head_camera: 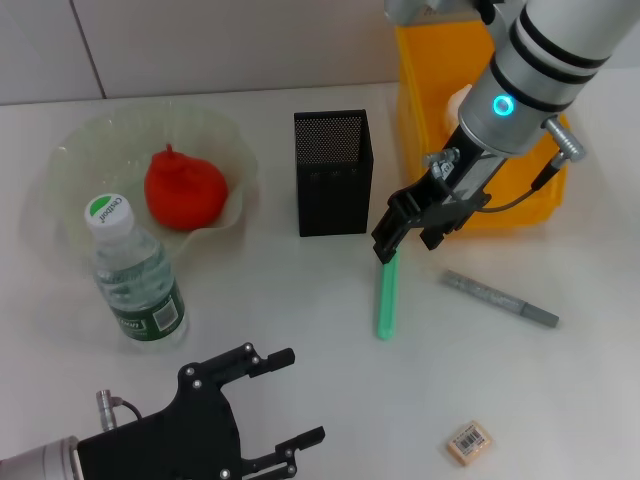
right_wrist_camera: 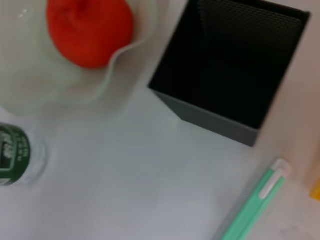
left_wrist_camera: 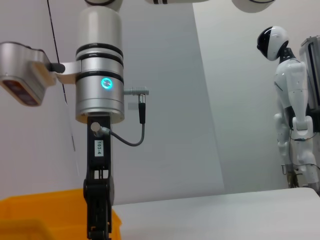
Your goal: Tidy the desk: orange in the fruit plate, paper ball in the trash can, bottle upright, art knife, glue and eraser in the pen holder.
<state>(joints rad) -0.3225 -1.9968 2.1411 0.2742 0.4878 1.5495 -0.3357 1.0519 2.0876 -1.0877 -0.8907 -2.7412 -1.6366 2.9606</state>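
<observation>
- We see the slim green plastic art knife lying flat on the smooth white desk, just in front of the black mesh pen holder, a square open-topped box.
- Our right gripper hangs directly over the knife's far end, its black fingers spread apart and holding nothing.
- Right of the knife lies the grey speckled glue stick, long and thin, at a slant; nearer to us, well apart, lies the small tan rectangular eraser.
- The round orange sits in the wavy-edged translucent fruit plate at the far left.
- The clear plastic water bottle with its green label and white cap stands upright just in front of that plate.
- The boxy yellow plastic trash can stands behind our right arm.
- Our left gripper hovers at the near edge, its black fingers parted and empty.
</observation>
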